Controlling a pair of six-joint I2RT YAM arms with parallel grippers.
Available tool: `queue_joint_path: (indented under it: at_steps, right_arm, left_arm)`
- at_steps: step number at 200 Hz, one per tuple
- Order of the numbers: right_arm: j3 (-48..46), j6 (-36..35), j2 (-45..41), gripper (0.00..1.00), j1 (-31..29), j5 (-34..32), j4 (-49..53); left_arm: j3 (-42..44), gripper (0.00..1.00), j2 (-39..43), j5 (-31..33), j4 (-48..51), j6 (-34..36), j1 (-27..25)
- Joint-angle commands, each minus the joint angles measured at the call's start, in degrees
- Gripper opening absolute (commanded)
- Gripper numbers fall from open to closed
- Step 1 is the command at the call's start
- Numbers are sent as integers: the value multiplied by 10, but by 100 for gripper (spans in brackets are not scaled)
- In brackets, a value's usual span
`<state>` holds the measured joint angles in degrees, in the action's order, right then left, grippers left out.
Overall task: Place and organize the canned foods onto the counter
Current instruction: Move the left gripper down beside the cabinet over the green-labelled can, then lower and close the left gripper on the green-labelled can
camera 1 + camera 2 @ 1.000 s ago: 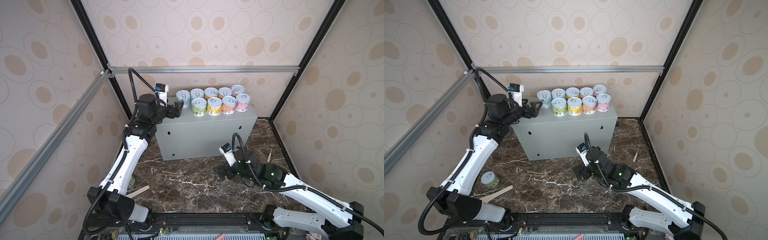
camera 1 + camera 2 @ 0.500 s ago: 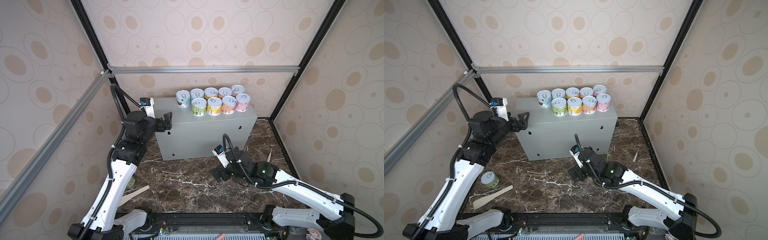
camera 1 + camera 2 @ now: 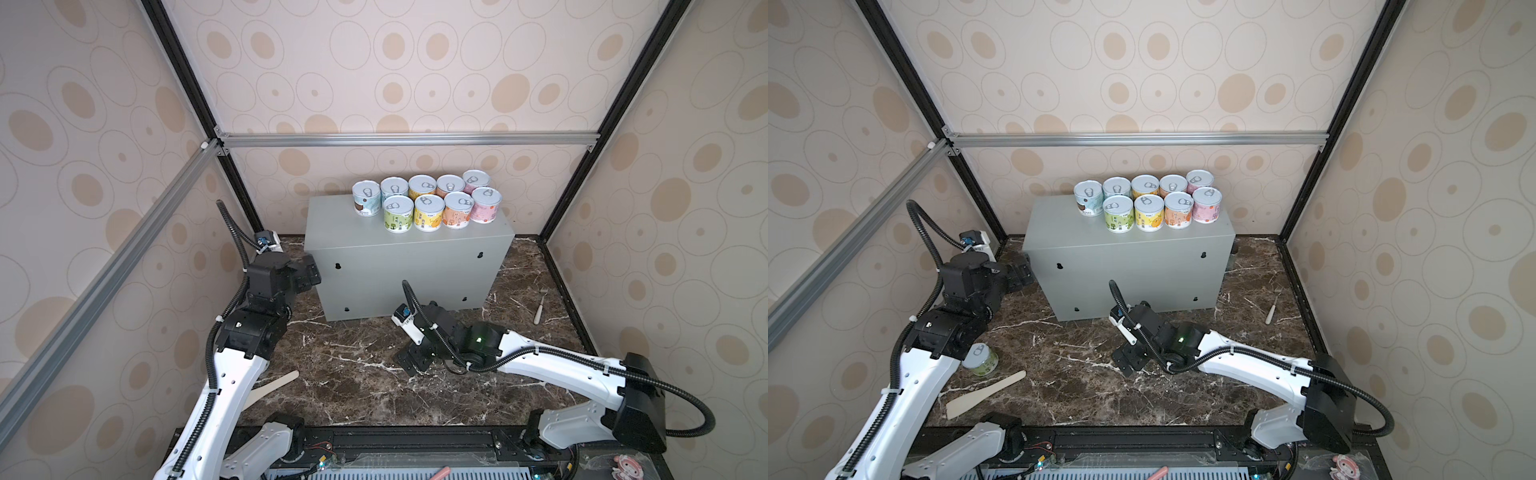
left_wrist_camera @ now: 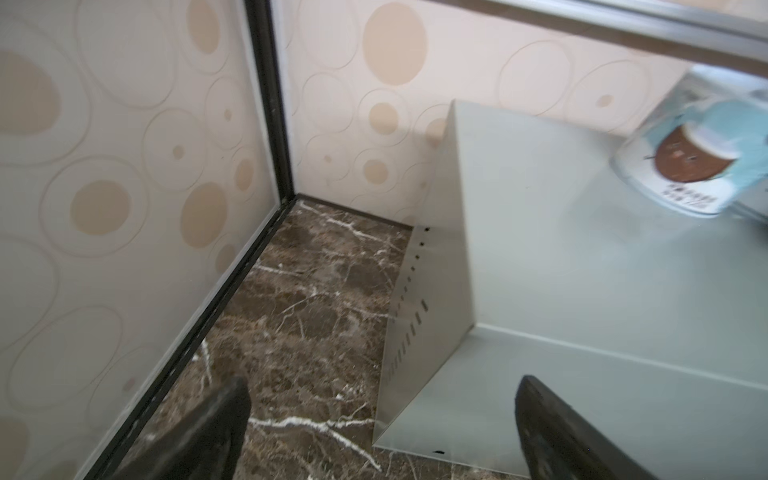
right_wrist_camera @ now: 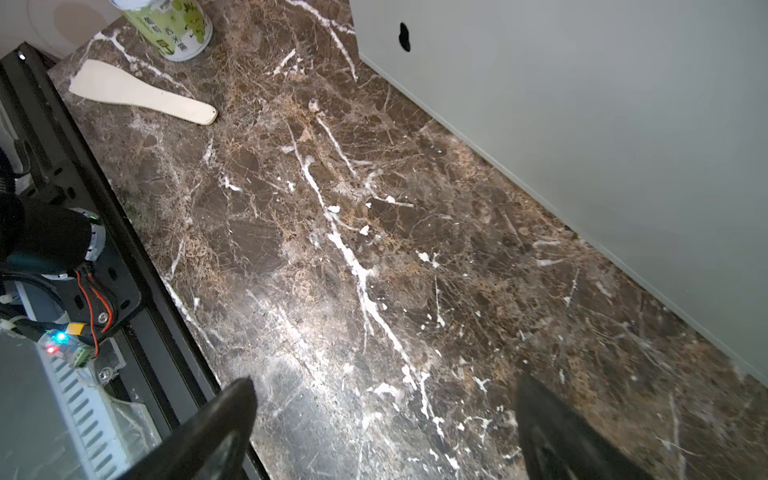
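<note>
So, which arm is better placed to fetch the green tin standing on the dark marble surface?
Probably left: the short green-labelled tin stands beside that arm, and the left tool is open, empty. The right tool, also open, is farther.

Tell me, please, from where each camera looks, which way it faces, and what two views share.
Top views: high over the robot's base, looking down and forward at the counter carrying canned foods; both arms, left gripper and right gripper show.
Left wrist: beside the counter's end, facing its top and the teal can; two open fingertips show.
Right wrist: low, facing the marble floor, green can and spatula; two open fingertips show.
Shared: every view shows the counter; a top view also shows that green can and spatula.
</note>
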<state>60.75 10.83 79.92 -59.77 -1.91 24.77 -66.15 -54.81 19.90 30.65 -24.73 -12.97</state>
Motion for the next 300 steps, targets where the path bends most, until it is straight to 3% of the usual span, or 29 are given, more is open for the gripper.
queue_joint_path:
  at_steps: [1, 66, 143, 192, 249, 300]
  right_arm:
    - [19, 0, 26, 99, -5, 19, -29]
    - [27, 15, 79, 99, -5, 38, -48]
    - [50, 15, 131, 99, -5, 51, -47]
    - [61, 22, 164, 99, -5, 61, -40]
    - [67, 20, 184, 99, -5, 59, -30]
    - [78, 17, 198, 99, -5, 59, -21]
  left_arm:
    - [20, 99, 14, 65, 52, -60, 8]
    - [141, 99, 61, 66, 81, -178, 54]
    - [227, 99, 55, 46, 81, -227, 124]
    - [275, 99, 18, 21, 72, -268, 192]
    - [293, 99, -44, 20, 78, -333, 236]
    - [309, 99, -64, -2, 49, -348, 276]
